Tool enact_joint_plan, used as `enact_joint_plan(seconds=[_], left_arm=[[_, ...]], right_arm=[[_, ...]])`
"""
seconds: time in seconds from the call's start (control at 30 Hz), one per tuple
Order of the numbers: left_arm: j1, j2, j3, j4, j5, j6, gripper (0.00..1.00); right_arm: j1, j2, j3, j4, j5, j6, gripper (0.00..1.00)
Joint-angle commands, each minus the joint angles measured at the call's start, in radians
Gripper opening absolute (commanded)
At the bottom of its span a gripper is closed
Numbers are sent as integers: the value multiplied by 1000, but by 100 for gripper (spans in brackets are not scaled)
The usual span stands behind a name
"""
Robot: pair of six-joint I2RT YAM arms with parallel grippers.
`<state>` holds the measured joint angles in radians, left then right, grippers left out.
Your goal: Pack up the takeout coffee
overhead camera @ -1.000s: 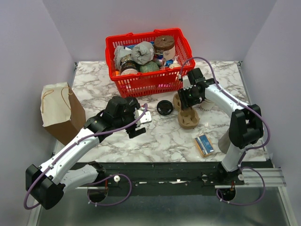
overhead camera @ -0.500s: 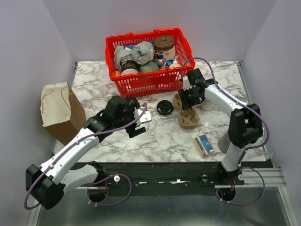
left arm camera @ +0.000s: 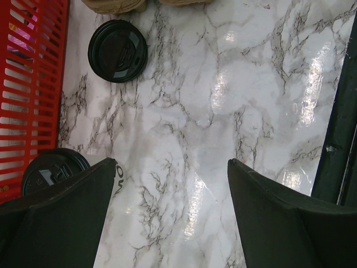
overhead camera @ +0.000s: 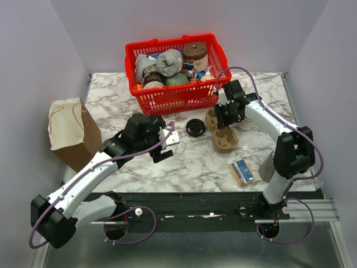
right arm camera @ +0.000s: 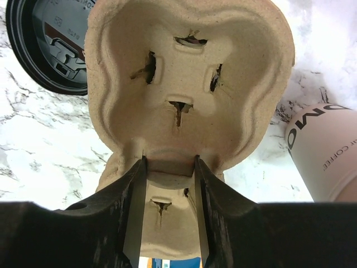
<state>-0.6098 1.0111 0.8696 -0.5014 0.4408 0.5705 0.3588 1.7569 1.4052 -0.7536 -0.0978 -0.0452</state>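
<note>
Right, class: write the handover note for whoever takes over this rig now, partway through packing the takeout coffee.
Left gripper: open, nothing between its fingers, over the table.
Right gripper: fingers either side of the narrow middle of the pulp cup carrier; it grips the carrier.
Takeout coffee: lid on, on the table beside the red basket, just outside one finger of the left gripper.
Done: nothing packed yet; the carrier's pockets are empty.
Left: probably grasp the coffee and seat it in the carrier.
</note>
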Motion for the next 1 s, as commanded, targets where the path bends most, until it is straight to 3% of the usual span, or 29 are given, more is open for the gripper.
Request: enact_joint_plan(seconds=[0.0,0.13,0.37,0.57,0.6,0.73,0.8,0.87,0.97], left_arm=[[4,-6,-9,21,1,-11,89],[4,-8,-9,24,-1,-8,89],[4,6,-4,29,6,-4,90],[2,33,5,67,44,-43,90],[4,41,6,137,52,-84,90],[2,99,23,417,-1,-564,90],[2,159,17,594,7,-712,89],[2,248,31,684,13,-888,89],[1,351,60,765,-60,-1025,89]], right_arm=[[-3,-60,34,-27,3,-25,37],[-3,-99,55,-43,-29,-56,30],[-3,-155,17,-30,-31,-111,28],[-3,-122,-8,-35,-186,-105,28],[-3,-119,-5,-35,-197,-102,28],[-3,-99,32,-53,-191,-111,29],[-6,-94,43,-61,-184,-117,29],[-4,-86,46,-72,-191,-120,29],[-4,-92,41,-73,-194,-124,29]])
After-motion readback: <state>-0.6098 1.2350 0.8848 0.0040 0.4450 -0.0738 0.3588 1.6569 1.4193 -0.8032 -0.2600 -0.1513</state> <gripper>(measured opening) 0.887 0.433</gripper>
